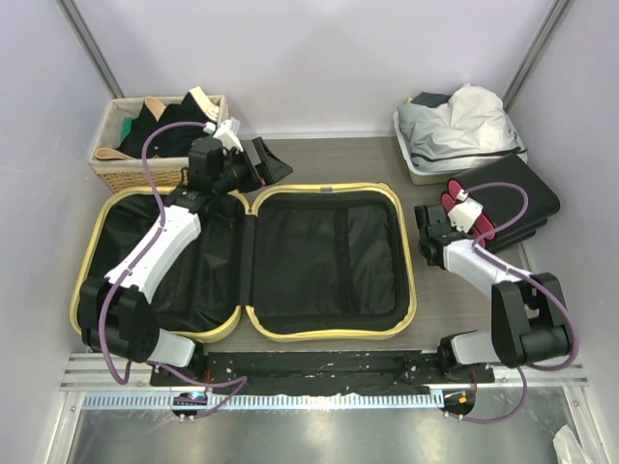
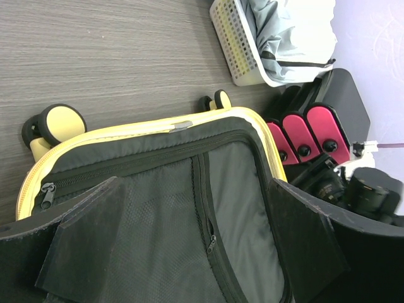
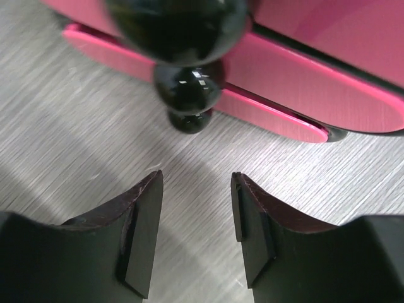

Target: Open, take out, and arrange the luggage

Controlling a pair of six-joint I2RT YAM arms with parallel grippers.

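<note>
The pale-yellow luggage (image 1: 324, 261) lies open flat on the table, with both black-lined halves facing up and nothing in them. My left gripper (image 1: 265, 161) hovers over its far edge near the hinge, open wide and empty. The left wrist view shows the gripper (image 2: 194, 189) above the right half's zipped lining (image 2: 189, 246), with the yellow rim (image 2: 126, 131) and a wheel (image 2: 61, 122) beyond. My right gripper (image 1: 426, 216) is open and empty to the right of the luggage. In the right wrist view (image 3: 197, 180) it sits low over bare table, facing the pink-red panels (image 3: 278, 107).
A wicker basket (image 1: 131, 169) of dark clothes stands at the back left. A white tray (image 1: 414, 162) of pale clothes stands at the back right. A stack of flat black cases (image 1: 517, 198) with pink-red end panels lies right of the luggage, close to my right gripper.
</note>
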